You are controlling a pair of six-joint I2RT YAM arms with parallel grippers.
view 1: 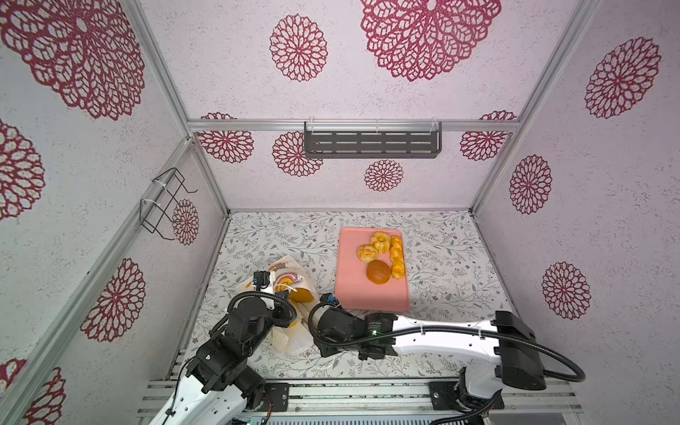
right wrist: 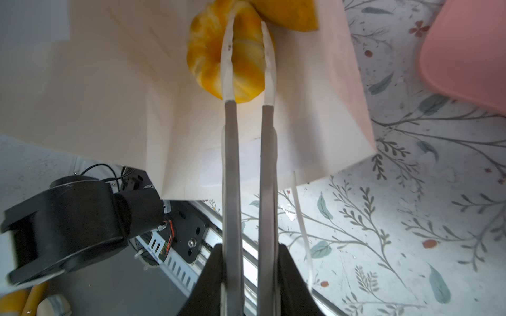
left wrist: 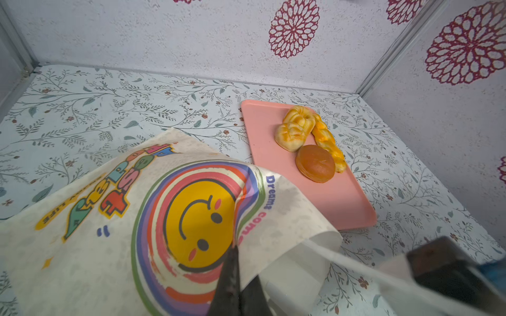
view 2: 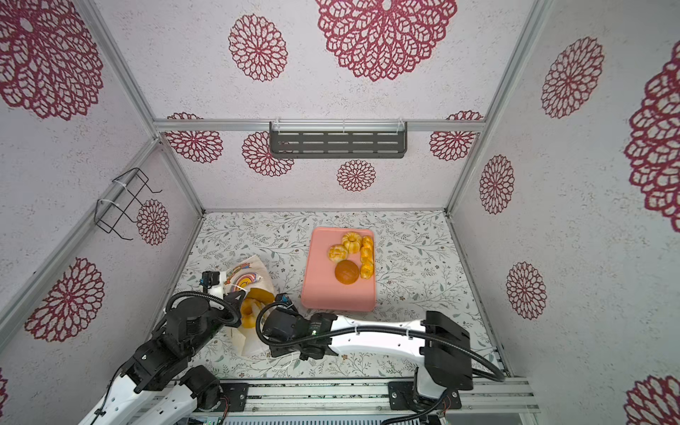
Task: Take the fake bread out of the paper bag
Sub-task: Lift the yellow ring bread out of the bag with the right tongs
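Seemingly light and slippery: pinches ring-shaped bread's (right wrist: 204, 49) limb with right gripper (right wrist: 247, 27), clamps paper bag (left wrist: 95, 260) with left gripper (left wrist: 236, 253).

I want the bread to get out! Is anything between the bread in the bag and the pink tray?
Yes. The right tool is clamped on a ring bread inside the paper bag. The bag's side wall stands between that bread and the pink tray. It probably has to come back out through the bag's open mouth first.

surface: floral tabletop (view 1: 441, 257) | lying on it: paper bag (view 1: 290, 274), pink tray (view 1: 353, 290) | bag/tray: near, apart
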